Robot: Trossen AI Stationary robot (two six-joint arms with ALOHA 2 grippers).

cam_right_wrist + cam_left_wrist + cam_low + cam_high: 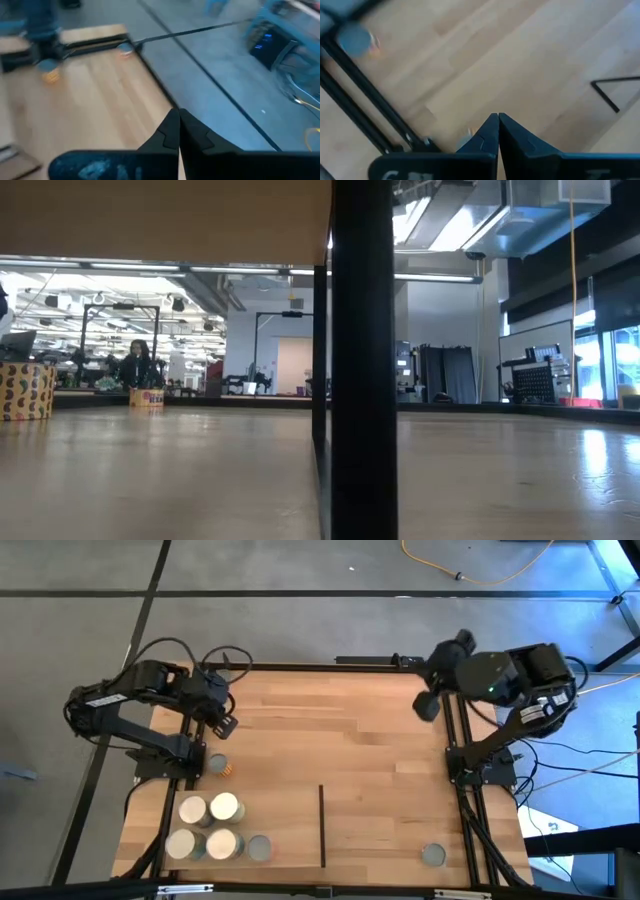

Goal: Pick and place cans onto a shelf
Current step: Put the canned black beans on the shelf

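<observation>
Both arms hang over the far part of the desk (340,760), neither one carrying anything. The left hand (226,725) is near the far left edge with its fingers (490,132) pressed together; the right hand (428,705) sits at the far right edge, its fingers (172,131) likewise pressed together.

Four cans (209,827) stand in a tight square at the near left corner, three cream-topped and one duller, with a grey-topped can (259,848) just beside them. Another can (217,764) stands apart, farther back along the left edge (what looks like an orange label shows, though it is blurred). A lone grey-topped can (433,856) stands at the near right, on the desk (390,825), right of the thin black strip (322,825).
</observation>
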